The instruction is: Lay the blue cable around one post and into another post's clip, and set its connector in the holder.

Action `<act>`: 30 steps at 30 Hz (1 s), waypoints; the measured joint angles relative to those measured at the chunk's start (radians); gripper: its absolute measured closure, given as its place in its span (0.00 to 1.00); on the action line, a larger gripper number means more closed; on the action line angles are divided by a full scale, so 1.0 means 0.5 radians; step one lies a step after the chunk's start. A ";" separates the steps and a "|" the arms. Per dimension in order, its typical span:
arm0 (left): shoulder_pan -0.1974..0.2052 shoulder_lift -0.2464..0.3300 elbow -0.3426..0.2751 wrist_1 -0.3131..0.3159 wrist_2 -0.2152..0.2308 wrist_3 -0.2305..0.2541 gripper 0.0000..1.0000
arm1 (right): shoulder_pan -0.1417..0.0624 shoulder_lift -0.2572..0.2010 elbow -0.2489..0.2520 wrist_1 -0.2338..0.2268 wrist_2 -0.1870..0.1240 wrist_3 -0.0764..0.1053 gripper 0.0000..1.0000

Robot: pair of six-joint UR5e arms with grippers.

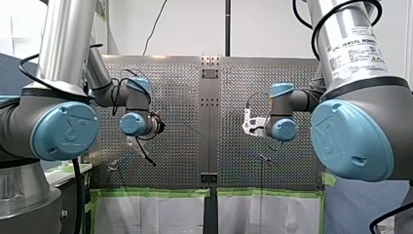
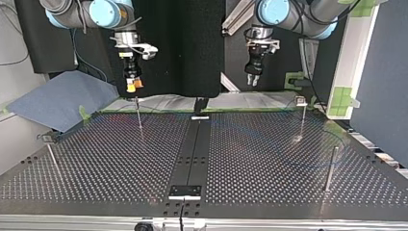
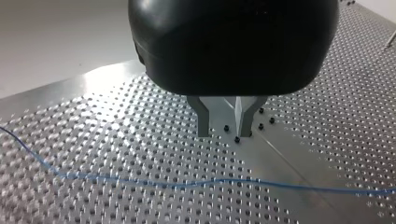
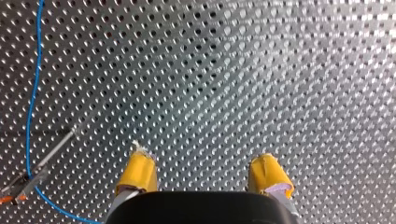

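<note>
Nearest in the top view, a small bracket (image 2: 184, 191) sits on the centre strip. It may be the holder, and we see no connector in it. Beyond it a near post (image 2: 330, 168) stands at that view's right; the cable is too faint there for us to trace.

Further off, the blue cable (image 3: 187, 183) lies slack and wavy on the perforated table (image 3: 93, 140), ahead of our left gripper (image 3: 224, 126). That gripper's metal fingers stand a little apart with nothing between them.

In the right wrist view the cable passes the tip of a clip post (image 4: 44, 161); we cannot tell whether it sits in the clip. Our right gripper (image 4: 203, 175) has its yellow pads wide apart and empty. Both grippers hang above the table's far edge.

We judge the task early, or at best part done. No wrap round a post shows clearly, the connector is out of sight, and neither gripper has hold of the cable.
</note>
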 joint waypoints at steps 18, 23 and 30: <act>-0.317 -0.223 -0.005 0.099 -0.317 0.317 0.00 | 0.312 0.000 0.000 -0.057 0.297 0.015 0.00; -0.425 -0.267 -0.004 0.140 -0.425 0.425 0.00 | 0.399 0.001 0.006 -0.038 0.384 0.025 0.00; -0.556 -0.193 0.006 0.237 -0.556 0.556 0.00 | 0.517 0.002 0.053 -0.056 0.502 0.046 0.00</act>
